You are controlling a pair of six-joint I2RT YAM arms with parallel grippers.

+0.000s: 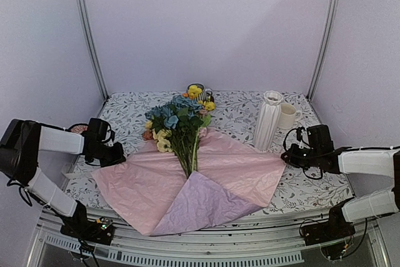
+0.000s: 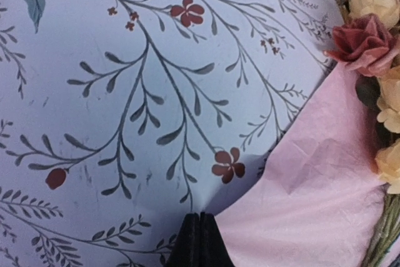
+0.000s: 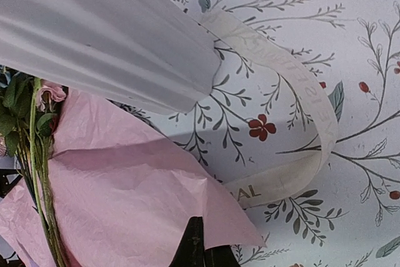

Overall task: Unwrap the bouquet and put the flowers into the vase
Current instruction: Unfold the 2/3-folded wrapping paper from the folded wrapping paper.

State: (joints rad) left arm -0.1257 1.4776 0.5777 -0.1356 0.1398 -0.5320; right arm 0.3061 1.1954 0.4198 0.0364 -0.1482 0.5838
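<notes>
Paper (image 1: 187, 182) lies spread on the worktop (image 1: 237, 105), flowers (image 1: 178, 120) across its middle, vase (image 1: 269, 120) upright by its right corner. Left hand (image 1: 119, 154) and right hand (image 1: 289, 156) are closed at opposite edges; whether they pinch the sheet is unclear. Flowers look light, blooms crushable: grip the bunched stems (image 1: 189, 154).

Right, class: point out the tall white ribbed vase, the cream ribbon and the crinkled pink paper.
tall white ribbed vase (image 1: 267, 123): top external view, mid-body.
cream ribbon (image 3: 287, 181): right wrist view, loop's lower stretch.
crinkled pink paper (image 1: 244, 167): top external view, right flap.
</notes>
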